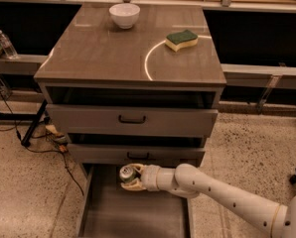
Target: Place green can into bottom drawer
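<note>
The small green-and-white aluminium drink can (126, 172) is clasped tilted in the fingers of the cream two-finger gripper (130, 177), just above the far end of the long shallow grey bottom drawer (133, 214). It should be lowered gently and set upright. The grey middle drawer front (103, 153) overhangs just behind; the drawer floor nearer the camera offers more room between the low left and right walls.

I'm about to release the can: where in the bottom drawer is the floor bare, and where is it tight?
The bottom drawer floor lies bare from its left wall to its right wall, toward the camera. It is tight at the back, where the gripper holds the green can just under the middle drawer front.
</note>
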`<action>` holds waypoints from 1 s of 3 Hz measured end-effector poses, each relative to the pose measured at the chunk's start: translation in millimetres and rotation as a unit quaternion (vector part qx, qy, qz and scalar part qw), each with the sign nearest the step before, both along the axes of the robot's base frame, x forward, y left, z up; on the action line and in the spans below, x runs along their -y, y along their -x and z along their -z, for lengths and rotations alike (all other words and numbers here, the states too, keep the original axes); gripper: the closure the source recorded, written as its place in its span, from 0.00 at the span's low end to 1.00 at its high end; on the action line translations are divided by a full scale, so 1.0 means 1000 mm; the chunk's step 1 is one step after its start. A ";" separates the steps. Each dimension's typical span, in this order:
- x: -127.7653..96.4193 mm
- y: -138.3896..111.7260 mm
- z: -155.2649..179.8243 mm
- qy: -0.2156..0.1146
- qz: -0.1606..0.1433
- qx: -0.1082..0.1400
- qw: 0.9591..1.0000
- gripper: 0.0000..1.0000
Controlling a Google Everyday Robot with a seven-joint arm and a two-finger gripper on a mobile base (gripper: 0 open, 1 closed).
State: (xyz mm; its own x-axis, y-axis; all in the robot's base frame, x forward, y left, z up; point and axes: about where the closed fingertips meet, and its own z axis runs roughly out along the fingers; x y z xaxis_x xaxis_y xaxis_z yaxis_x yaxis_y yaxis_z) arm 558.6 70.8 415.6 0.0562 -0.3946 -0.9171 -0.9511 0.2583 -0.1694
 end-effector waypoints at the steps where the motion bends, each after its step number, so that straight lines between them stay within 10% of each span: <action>1: 0.020 0.001 0.046 0.034 0.013 -0.007 0.999 1.00; 3: 0.064 -0.003 0.121 -0.003 0.025 -0.025 0.999 1.00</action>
